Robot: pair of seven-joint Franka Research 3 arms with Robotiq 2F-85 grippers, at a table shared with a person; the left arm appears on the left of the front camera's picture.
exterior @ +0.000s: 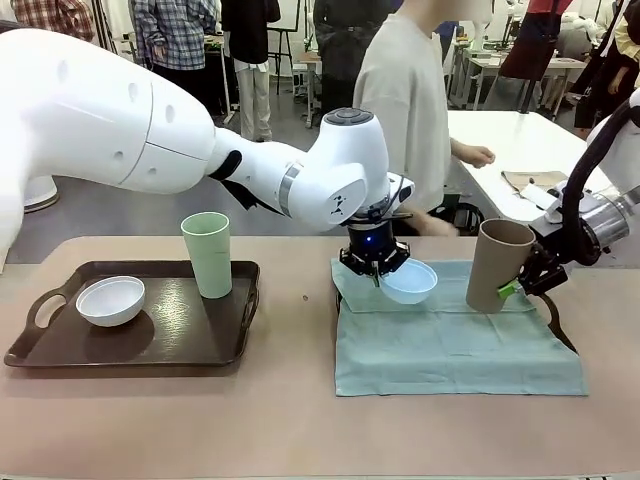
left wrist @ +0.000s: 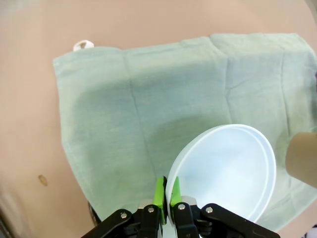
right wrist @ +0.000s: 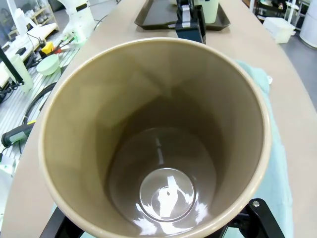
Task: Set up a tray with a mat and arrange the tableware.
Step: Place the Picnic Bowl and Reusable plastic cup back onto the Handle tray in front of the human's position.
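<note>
A pale green mat (exterior: pixel 455 345) covers a dark tray whose rim (exterior: pixel 560 322) shows at its right edge. My left gripper (exterior: pixel 376 268) hangs over the mat's far left part, shut on the rim of the light blue bowl (exterior: pixel 412 282). In the left wrist view the green pads (left wrist: pixel 160 191) pinch the bowl (left wrist: pixel 228 168) above the mat (left wrist: pixel 148 99). My right gripper (exterior: pixel 520 283) is shut on the tan tumbler (exterior: pixel 497 265), held slightly tilted over the mat's far right part. The right wrist view looks down into the tumbler (right wrist: pixel 158 144). It holds nothing.
A second dark tray (exterior: pixel 60 350) at the left holds a white bowl (exterior: pixel 110 300) and a pale green tumbler (exterior: pixel 207 253). A person (exterior: pixel 405 100) stands at the table's far side. Bare tabletop lies between the trays and along the near edge.
</note>
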